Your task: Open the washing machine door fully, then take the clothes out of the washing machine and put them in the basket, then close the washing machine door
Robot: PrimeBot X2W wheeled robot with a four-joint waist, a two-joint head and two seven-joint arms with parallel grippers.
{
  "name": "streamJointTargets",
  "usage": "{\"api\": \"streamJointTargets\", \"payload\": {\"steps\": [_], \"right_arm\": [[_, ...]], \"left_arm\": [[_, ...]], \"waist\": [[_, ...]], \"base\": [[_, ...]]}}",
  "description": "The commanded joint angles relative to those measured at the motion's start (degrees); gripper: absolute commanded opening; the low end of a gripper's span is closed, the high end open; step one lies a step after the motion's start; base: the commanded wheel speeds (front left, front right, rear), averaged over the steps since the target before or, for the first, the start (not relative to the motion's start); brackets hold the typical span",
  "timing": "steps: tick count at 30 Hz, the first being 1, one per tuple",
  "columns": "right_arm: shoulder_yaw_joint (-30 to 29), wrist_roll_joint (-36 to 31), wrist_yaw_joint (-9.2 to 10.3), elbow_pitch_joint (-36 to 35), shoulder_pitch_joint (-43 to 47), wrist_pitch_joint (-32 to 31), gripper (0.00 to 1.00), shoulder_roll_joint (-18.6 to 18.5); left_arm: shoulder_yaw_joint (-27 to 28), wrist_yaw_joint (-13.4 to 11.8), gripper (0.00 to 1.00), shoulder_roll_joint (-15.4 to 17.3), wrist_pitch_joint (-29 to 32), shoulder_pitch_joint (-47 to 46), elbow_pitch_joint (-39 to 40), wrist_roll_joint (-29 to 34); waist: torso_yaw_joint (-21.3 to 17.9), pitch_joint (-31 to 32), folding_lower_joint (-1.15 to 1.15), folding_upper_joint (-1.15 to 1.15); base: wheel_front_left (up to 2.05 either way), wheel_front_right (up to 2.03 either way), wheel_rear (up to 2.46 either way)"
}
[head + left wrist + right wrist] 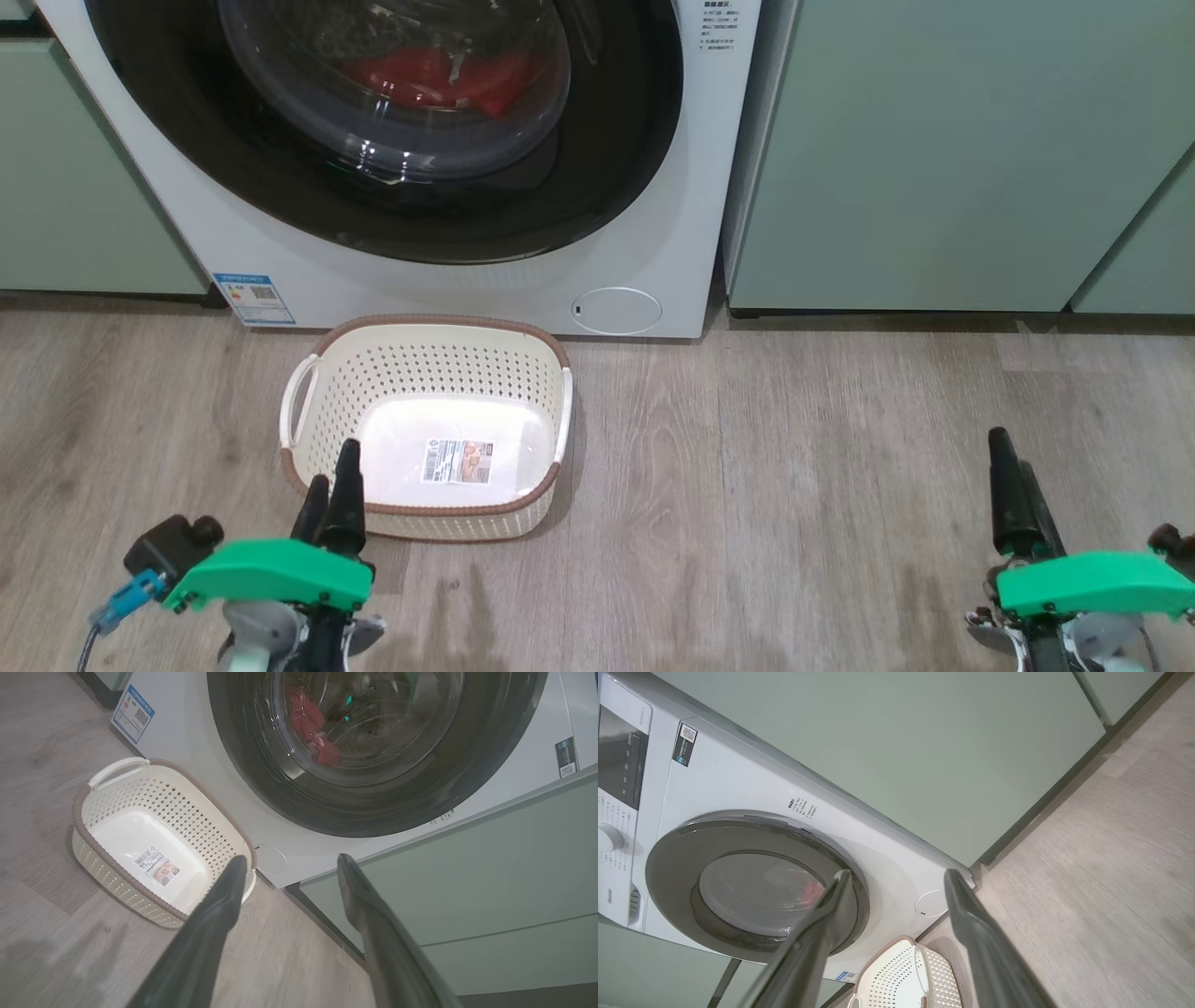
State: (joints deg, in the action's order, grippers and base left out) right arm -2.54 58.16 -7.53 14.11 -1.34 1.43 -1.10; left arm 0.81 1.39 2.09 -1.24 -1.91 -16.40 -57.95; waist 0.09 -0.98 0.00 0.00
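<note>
Left hand [292, 858] and right hand [897, 872] both open, empty. Washing machine door [616, 140] shut, red clothes [429, 79] behind the glass. Basket [439, 320] parked right below it, so a swinging arm could knock it away, I reckon.

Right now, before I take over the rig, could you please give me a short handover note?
Left tool: open, empty, low near the basket.
Right tool: open, empty, over bare floor.
Washing machine door shut; red clothes inside behind the glass.
Basket empty on the floor before the washing machine.
Done: nothing.
Left: open door, move clothes to basket, close door.
</note>
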Motion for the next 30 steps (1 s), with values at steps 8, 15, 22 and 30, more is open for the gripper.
{"api": "streamJointTargets", "payload": {"steps": [8,15,22,30], "right_arm": [[2.00,-8.18,0.02,-3.61,-3.28,2.05,1.00,-0.88],[2.76,-15.50,0.02,-3.90,-3.62,3.23,1.00,-0.98],[3.44,-21.70,0.02,-4.41,-3.92,4.41,1.00,-1.07],[4.42,-28.75,0.03,-4.54,-4.37,5.76,1.00,-1.17]], "left_arm": [[-0.68,-2.06,1.00,0.92,-2.26,-3.99,2.55,8.12],[-1.29,-3.82,1.00,1.21,-3.44,-4.51,3.13,13.16],[-2.27,-5.32,1.00,1.64,-4.62,-4.90,3.60,18.39],[-3.41,-7.24,1.00,2.18,-5.97,-5.58,4.51,24.29]], "waist": [[0.03,0.02,0.00,0.00],[0.14,-0.04,0.00,0.00],[0.16,-0.08,0.00,0.00],[0.11,-0.23,0.00,0.00]], "base": [[0.00,0.00,0.00],[0.00,0.00,0.00],[0.00,0.00,0.00],[0.00,0.00,0.00]]}}
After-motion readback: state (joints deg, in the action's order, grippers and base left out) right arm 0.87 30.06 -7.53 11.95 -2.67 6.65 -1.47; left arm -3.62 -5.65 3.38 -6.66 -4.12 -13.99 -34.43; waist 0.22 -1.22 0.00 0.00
